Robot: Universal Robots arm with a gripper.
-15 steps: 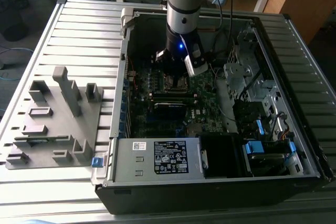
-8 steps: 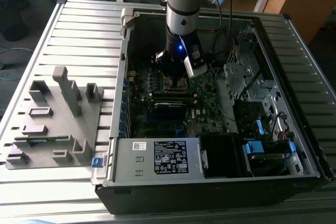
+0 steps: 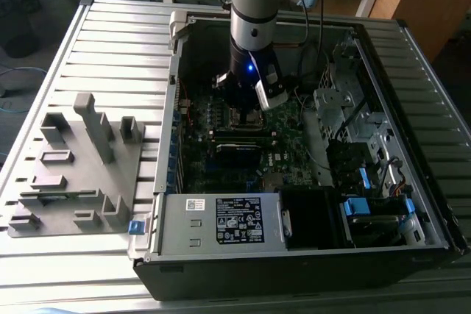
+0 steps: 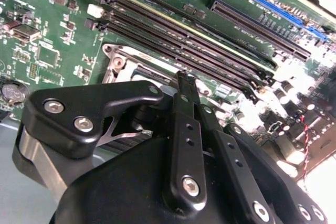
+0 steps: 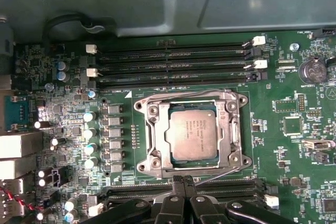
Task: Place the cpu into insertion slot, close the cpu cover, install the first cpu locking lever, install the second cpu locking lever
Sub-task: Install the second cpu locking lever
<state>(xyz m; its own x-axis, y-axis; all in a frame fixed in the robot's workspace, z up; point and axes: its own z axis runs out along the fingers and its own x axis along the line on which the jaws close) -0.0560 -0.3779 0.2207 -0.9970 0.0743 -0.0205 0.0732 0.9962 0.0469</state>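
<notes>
Just cpu beside end effector

In the first wrist view, the cpu cover is lying shut over the cpu, with open board facing the camera above it. Long memory slots are crowding one side of the socket, another slot bank the opposite side, where the gripper is sitting. Capacitors are standing nearby. In the exterior view, case walls are hemming the arm in.
</notes>
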